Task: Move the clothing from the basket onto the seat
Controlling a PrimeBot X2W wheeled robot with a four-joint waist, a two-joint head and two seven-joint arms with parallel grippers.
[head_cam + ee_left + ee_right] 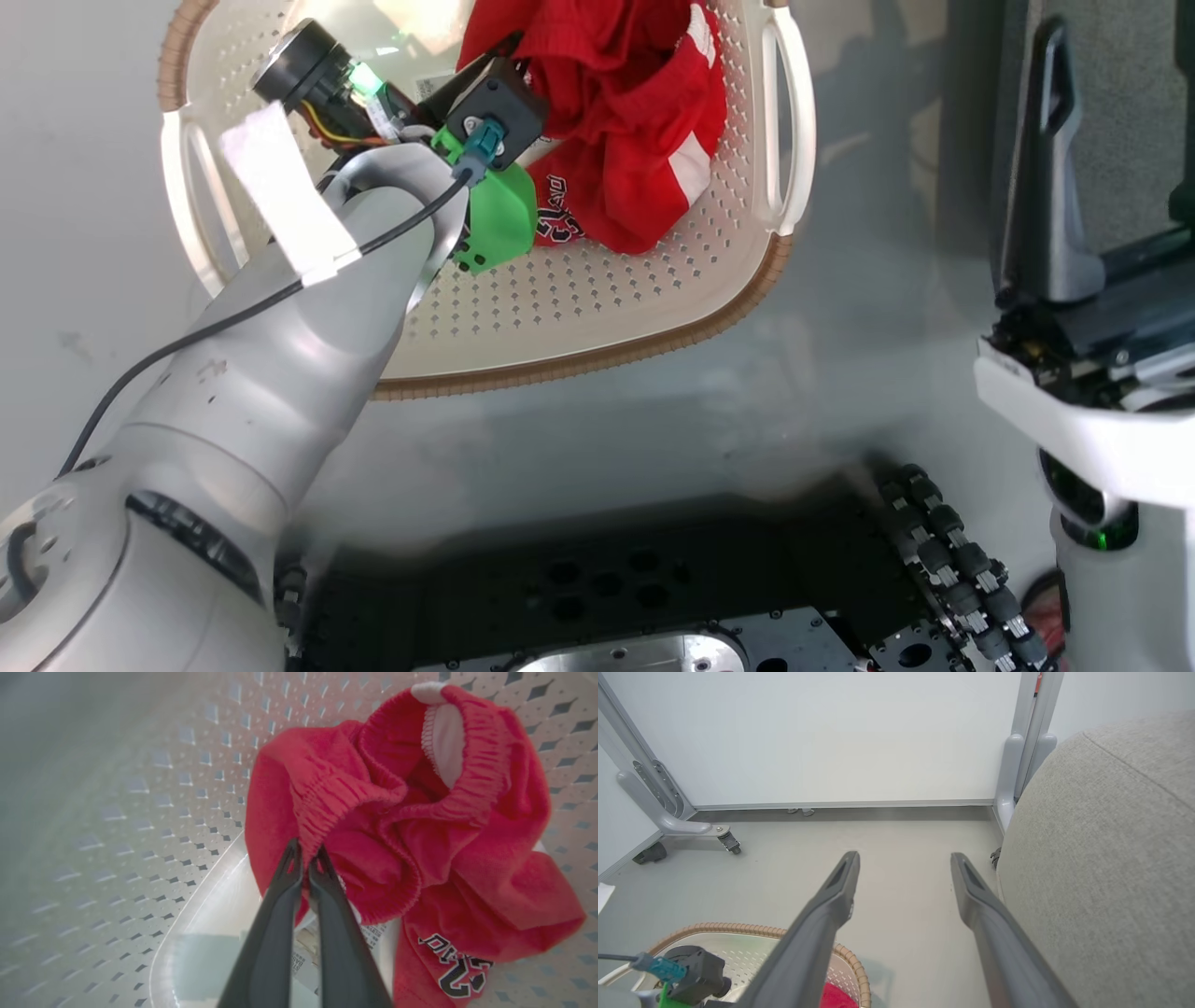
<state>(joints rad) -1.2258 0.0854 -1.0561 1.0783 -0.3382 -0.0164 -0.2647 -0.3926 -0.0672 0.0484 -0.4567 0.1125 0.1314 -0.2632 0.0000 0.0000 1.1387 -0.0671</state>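
The red clothing lies bunched at the far right of the cream perforated basket, white stripes showing. My left arm reaches down into the basket. In the left wrist view my left gripper is shut on a gathered elastic edge of the clothing, close above the basket floor. My right gripper hangs open above the floor with nothing between its fingers, beside the grey seat. One of its fingers stands in front of the seat in the head view. The basket's rim lies at its lower left.
The basket stands on a smooth grey floor. My dark wheeled base is just in front of it. White partition panels on castered feet close off the far side. Open floor lies between basket and seat.
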